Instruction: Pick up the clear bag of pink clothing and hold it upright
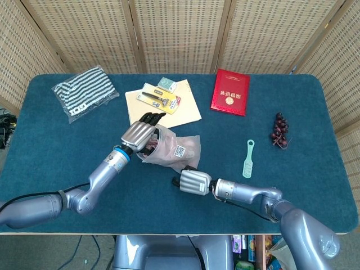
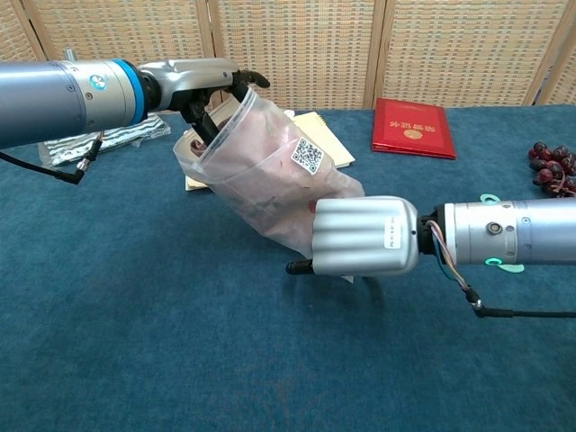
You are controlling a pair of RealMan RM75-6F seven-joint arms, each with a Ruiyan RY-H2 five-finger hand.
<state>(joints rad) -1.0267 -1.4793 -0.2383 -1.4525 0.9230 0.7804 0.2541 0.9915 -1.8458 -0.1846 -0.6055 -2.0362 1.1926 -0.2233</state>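
The clear bag of pink clothing (image 1: pixel 173 149) is tilted, its top raised toward the left and its lower end near the table; in the chest view the bag (image 2: pixel 265 171) shows a QR label. My left hand (image 1: pixel 139 134) grips the bag's top edge, with its fingers (image 2: pixel 216 90) in the bag's mouth. My right hand (image 1: pixel 191 181) sits against the bag's lower end, its fingers curled. In the chest view the back of the right hand (image 2: pixel 364 236) covers the bag's bottom, so any grip there is hidden.
A striped bagged garment (image 1: pixel 85 93) lies at the back left. A tan envelope (image 1: pixel 188 107) with a razor pack (image 1: pixel 160 100) is behind the bag. A red booklet (image 1: pixel 230 92), dark grapes (image 1: pixel 279 130) and a green comb (image 1: pixel 248 159) lie to the right.
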